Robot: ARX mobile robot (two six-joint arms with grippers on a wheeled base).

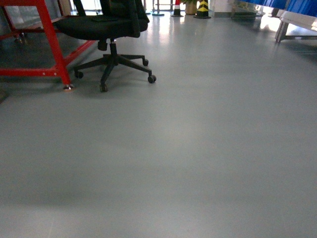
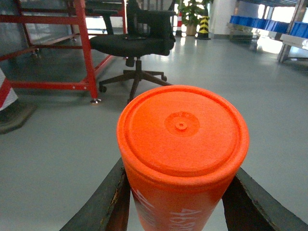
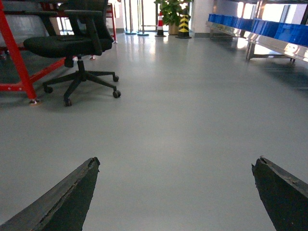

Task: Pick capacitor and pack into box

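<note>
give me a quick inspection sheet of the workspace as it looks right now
surface: smooth grey floor, bare, with glare patches; no table seen
job's things: orange-red round-topped plastic capacitor with white lettering on its side, clamped between the dark fingers of the left pincer; pink tub not seen in any view
clutter: nothing seen on the floor near the robot
grippers: left pincer shut on the capacitor; right pincer open and empty, fingers wide apart
cables: nothing seen
surroundings: black wheeled office chair, red metal frame, yellow-and-black striped post, potted green plant, row of blue bins on a metal rack
</note>
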